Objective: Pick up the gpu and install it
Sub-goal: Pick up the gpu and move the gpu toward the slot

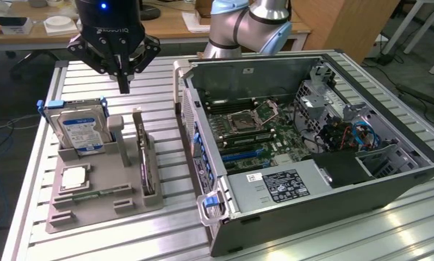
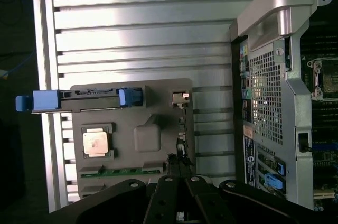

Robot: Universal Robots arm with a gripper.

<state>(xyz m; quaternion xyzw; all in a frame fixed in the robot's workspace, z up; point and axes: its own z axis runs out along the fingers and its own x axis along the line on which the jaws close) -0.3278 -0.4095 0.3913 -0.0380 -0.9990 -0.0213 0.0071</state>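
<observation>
Gripper [image 1: 124, 82] hangs in the upper left of the exterior view, above the slatted aluminium table [image 1: 123, 239]. Its fingers are drawn together to a narrow point and hold nothing.

The gpu [image 1: 143, 156] stands on edge in the grey holder tray [image 1: 101, 209], below the gripper in the frame and apart from it. In the wrist view the gpu [image 2: 181, 131] appears edge-on just beyond the fingers.

The same tray carries an upright hard drive [image 1: 79, 128] and a flat CPU chip [image 1: 73, 178].

An open computer case [image 1: 391, 187] lies at the exterior view's right, motherboard exposed. A wooden desk [image 1: 166, 27] stands behind the table.
</observation>
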